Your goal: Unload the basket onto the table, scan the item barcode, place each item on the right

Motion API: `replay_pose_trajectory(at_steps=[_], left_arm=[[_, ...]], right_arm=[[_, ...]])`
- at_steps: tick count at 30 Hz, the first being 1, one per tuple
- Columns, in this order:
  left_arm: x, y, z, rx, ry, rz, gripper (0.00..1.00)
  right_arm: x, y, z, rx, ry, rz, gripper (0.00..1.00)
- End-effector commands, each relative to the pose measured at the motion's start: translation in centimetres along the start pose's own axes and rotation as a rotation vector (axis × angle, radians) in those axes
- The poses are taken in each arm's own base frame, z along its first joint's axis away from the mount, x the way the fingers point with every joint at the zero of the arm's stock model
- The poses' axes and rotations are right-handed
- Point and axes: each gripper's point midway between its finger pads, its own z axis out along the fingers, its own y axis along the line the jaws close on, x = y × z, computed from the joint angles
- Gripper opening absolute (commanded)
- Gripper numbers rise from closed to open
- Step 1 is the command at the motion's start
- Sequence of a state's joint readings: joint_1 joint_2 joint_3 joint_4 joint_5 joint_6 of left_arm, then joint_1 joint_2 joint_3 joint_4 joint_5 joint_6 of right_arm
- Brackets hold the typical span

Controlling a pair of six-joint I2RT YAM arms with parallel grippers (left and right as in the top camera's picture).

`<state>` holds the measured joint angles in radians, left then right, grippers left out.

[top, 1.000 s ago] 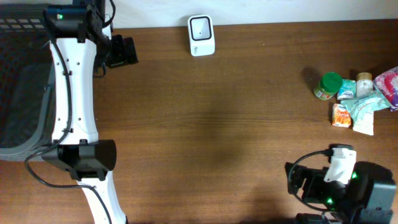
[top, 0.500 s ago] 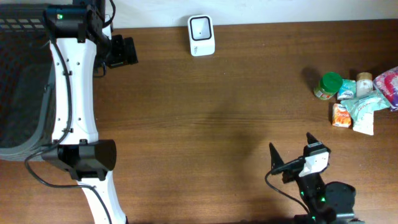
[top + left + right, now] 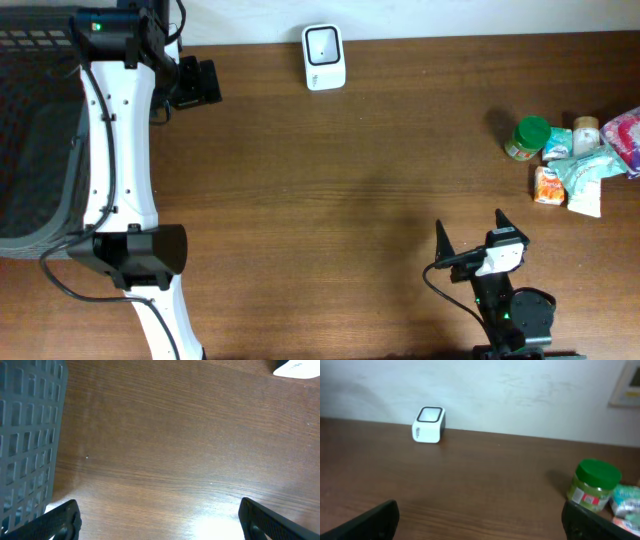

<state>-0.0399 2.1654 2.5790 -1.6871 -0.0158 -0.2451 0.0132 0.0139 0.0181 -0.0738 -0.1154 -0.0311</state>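
Brown table (image 3: 350, 200): scanner (image 3: 324, 56) at back. Right of scanner, jar (image 3: 527, 138): rigid, probably light; grasp around middle. Left claw (image 3: 157, 517), right claw (image 3: 470, 235): wide, empty.

Shop checkout setup, barcode scanner (image 3: 324, 57), basket (image 3: 35, 45)

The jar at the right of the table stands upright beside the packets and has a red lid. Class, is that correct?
No: the jar has a green lid, not red, as the right wrist view shows. It does stand upright beside the packets at the table's right.
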Motion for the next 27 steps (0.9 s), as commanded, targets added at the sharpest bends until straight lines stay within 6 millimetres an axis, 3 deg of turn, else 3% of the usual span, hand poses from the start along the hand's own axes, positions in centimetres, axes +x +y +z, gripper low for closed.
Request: replay_pose_trajectory(at_steps=[1, 27], left_arm=[[-0.05, -0.02, -0.89, -0.001, -0.023, 0.014, 0.99], [-0.04, -0.01, -0.89, -0.001, -0.023, 0.014, 0.99]], right_arm=[[0.54, -1.52, -0.04, 0.092, 0.005, 0.102, 0.99], [0.52, -1.45, -0.03, 0.088, 0.005, 0.091, 0.99]])
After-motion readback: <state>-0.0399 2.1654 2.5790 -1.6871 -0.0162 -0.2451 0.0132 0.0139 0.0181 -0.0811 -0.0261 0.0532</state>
